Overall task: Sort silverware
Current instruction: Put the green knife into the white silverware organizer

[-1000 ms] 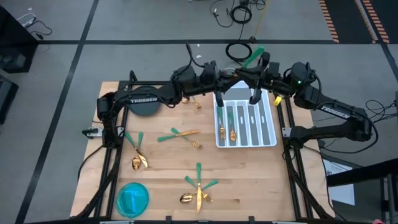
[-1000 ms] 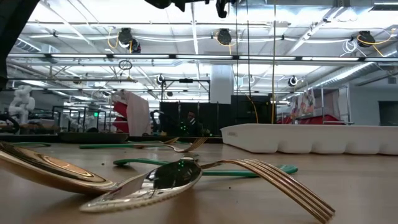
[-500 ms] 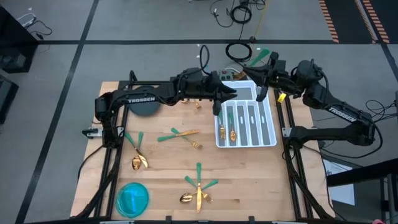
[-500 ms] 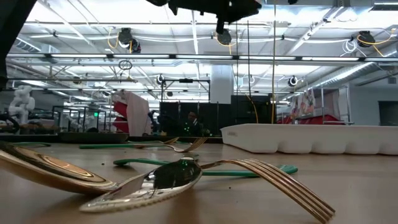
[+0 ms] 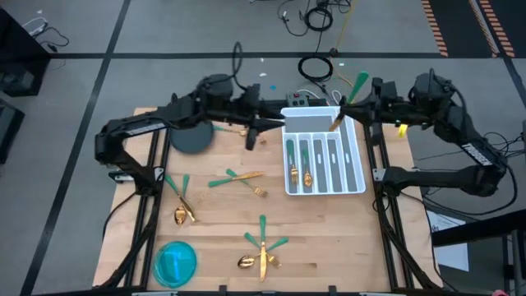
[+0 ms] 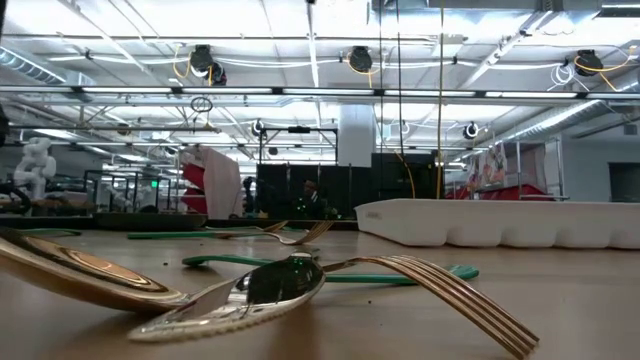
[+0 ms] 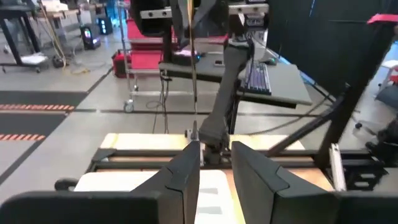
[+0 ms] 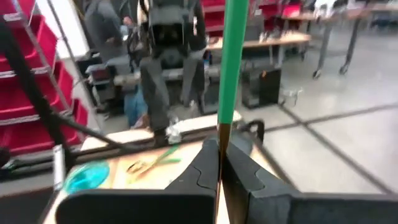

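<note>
1. Gold and green silverware [image 5: 237, 178] lies loose on the table's left and middle
2. Left gripper [image 5: 250, 141] hovers beside the tray [image 5: 355, 182], fingers parted, empty
3. Right gripper [image 5: 359, 99] pinches one green-handled utensil [image 5: 348, 98] above the tray; lower it lengthwise into its matching slot before letting go

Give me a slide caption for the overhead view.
Right gripper holds a green-handled utensil above the white tray; left gripper hovers nearby.
</note>
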{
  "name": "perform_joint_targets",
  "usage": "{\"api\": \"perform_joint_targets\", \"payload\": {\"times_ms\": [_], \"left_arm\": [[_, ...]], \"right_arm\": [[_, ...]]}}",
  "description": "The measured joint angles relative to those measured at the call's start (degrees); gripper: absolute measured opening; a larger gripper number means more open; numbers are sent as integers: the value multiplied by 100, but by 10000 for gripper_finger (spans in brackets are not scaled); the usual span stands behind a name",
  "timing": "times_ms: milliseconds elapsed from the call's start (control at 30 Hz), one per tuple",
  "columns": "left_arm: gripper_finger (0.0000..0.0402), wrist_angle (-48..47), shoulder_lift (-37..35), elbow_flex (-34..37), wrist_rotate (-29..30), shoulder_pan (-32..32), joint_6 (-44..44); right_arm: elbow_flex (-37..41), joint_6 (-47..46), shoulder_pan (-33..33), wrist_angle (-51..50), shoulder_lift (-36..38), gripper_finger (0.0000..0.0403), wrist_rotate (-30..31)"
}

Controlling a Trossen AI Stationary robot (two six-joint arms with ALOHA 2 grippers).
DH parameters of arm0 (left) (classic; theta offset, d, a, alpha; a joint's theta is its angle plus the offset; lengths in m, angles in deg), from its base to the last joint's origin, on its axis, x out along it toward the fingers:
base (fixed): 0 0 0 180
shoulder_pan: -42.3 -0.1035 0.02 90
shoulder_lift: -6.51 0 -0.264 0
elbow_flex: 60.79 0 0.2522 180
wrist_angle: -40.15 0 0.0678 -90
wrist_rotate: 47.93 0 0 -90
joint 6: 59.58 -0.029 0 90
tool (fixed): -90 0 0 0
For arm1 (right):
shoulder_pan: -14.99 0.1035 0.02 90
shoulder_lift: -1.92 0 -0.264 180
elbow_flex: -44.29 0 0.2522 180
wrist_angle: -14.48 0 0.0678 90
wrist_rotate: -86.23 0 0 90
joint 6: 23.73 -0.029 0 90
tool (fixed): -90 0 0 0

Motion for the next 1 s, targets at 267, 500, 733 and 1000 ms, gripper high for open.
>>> {"api": "perform_joint_targets", "payload": {"times_ms": [267,500,733,1000], "left_arm": [[98,-553,-625,0,2,87,3],[97,-600,-988,0,13,239,31],[97,-907,-1234,0,36,515,36],[97,-1106,-1438,0,301,795,-17]], "right_arm": [[-1093,-837,-2,-1973,-605,0,-184],[-1225,-1588,-153,-2595,-1197,0,-487],[-1223,-1107,-718,-2780,-1618,0,-982],[-362,-997,-1625,-1952,-1340,0,-1832]]}}
